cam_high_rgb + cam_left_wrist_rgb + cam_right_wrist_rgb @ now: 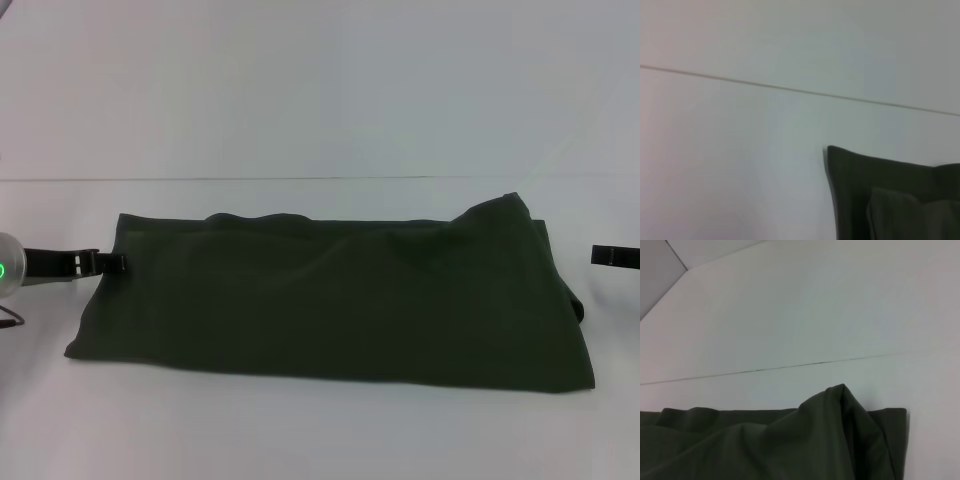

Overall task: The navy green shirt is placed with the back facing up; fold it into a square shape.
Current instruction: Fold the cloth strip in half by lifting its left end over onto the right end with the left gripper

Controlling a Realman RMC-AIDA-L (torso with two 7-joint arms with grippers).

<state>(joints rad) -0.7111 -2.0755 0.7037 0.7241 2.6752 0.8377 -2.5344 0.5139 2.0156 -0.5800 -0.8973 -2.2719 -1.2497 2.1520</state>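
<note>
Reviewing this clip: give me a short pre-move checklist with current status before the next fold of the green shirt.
1. Navy green shirt already folded into a long band across the white table: ok.
2. Band lying flat: not ok; a raised hump sits at its far right corner, also plain in the right wrist view.
3. Left gripper placed at the shirt's left edge: ok; it sits a little nearer than the far-left corner.
4. Left gripper holding cloth: cannot tell.
5. Right gripper at the right edge: not ok; it stands clear of the shirt, at the picture's border.
</note>
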